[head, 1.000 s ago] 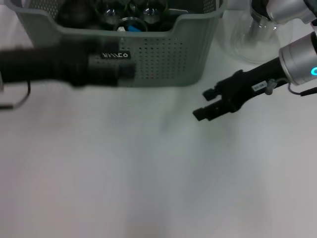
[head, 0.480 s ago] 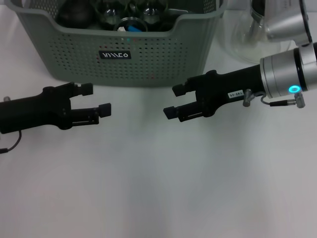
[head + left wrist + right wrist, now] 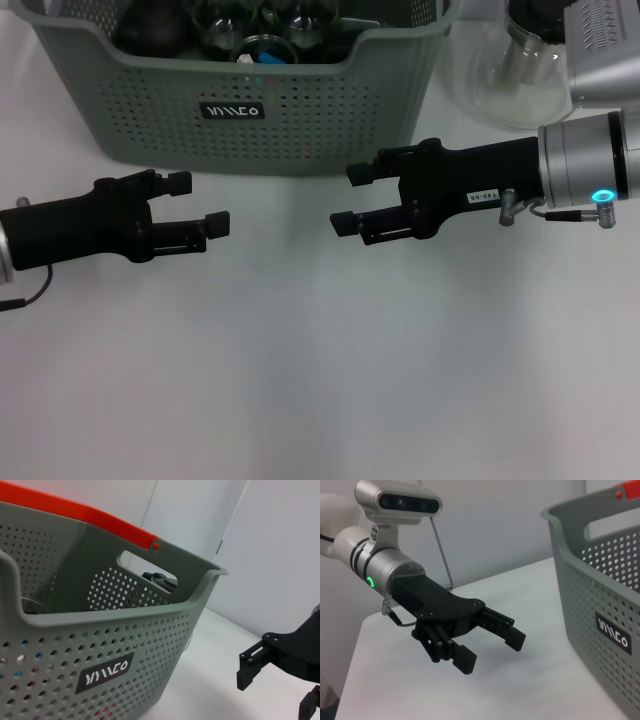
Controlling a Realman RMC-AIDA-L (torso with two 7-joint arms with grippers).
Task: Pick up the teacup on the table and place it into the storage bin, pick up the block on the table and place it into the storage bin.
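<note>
Two grippers hover over the white table (image 3: pixel 320 380), fingertips facing each other, each spread apart and holding nothing: left gripper (image 3: pixel 198 203), right gripper (image 3: pixel 347 198). Just beyond both stands the storage bin (image 3: pixel 300 120). Farther behind the right gripper sits a glass jug (image 3: pixel 515 80).

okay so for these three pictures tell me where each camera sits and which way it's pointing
Head view: on the robot's head, looking forward and down at the table; both arms show, left gripper and right gripper open before the storage bin.
Left wrist view: on the left wrist, facing the bin's labelled wall; shows the right gripper.
Right wrist view: on the right wrist, facing the left gripper.
Shared: all three show the bin's black label.
</note>
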